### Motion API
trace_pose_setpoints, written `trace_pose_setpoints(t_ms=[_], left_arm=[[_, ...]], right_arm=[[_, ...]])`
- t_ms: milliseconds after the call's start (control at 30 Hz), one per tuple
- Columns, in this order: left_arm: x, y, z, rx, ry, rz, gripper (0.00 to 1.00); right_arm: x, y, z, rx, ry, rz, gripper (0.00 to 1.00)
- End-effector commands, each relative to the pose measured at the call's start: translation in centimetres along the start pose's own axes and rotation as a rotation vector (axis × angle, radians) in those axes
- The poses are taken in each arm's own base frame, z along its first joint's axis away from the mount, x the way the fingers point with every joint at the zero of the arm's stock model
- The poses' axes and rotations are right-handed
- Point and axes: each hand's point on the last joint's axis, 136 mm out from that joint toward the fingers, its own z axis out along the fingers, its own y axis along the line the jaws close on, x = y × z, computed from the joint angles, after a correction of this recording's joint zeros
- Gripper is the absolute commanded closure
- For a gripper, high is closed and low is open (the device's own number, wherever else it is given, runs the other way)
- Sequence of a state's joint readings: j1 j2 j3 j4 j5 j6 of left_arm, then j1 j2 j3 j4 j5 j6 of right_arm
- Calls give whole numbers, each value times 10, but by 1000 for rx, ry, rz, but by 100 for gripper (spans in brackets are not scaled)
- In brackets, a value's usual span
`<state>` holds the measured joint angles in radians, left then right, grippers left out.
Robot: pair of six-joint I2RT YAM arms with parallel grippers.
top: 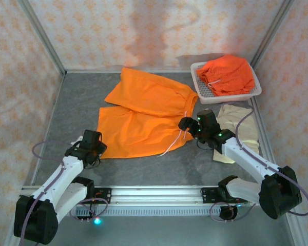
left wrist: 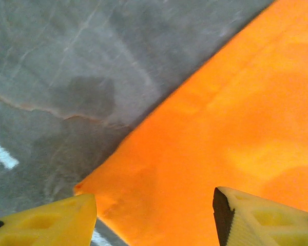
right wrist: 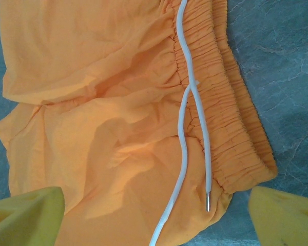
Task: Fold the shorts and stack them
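1. Top external view: there are three shorts.
   - The spread orange shorts (top: 143,115) lie flat in the middle of the grey table (top: 77,102), with the waistband to the right.
   - The crumpled orange shorts (top: 227,74) sit bunched inside one white mesh basket (top: 199,84) at the far right corner.
   - The beige shorts (top: 241,128) lie on the table just in front of the basket, partly under the right arm.
   - There are two arms. The left gripper (top: 97,146) is at the near left corner of the spread orange shorts. The right gripper (top: 185,124) is over their waistband end, where a white drawstring (top: 175,142) trails onto the table.

2. Left wrist view: two yellow fingers (left wrist: 46,223) stand well apart at the bottom edge.
   - The left gripper (left wrist: 155,205) is parted and clamps nothing.
   - One hem corner of the spread orange shorts (left wrist: 220,128) lies flat on the table (left wrist: 66,61) in the gap. The corner's tip is just beside the finger at lower left.

3. Right wrist view: two yellow fingers (right wrist: 28,215) are spread very wide, so the right gripper (right wrist: 156,197) is fully parted and grips nothing.
   - Below it lies the gathered elastic waistband of the spread orange shorts (right wrist: 92,102).
   - Two strands of the drawstring (right wrist: 186,128) run down across the cloth. One strand ends in a small metal tip, and the other runs out of the picture.
   - The table (right wrist: 282,66) shows bare at the right.
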<state>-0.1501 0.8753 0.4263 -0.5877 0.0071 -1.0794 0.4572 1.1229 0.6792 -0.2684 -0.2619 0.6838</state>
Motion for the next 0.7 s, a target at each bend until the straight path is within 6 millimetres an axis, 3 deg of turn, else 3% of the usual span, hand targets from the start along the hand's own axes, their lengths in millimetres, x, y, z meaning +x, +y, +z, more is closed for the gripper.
trace_pose_setpoints(t_ms=[0, 667], left_arm=[[-9, 3, -7, -29, -32, 31, 38], [-1, 14, 16, -80, 32, -8, 41]], right_arm=[[-4, -1, 1, 5, -19, 0, 8], [-2, -6, 4, 23, -12, 8, 8]])
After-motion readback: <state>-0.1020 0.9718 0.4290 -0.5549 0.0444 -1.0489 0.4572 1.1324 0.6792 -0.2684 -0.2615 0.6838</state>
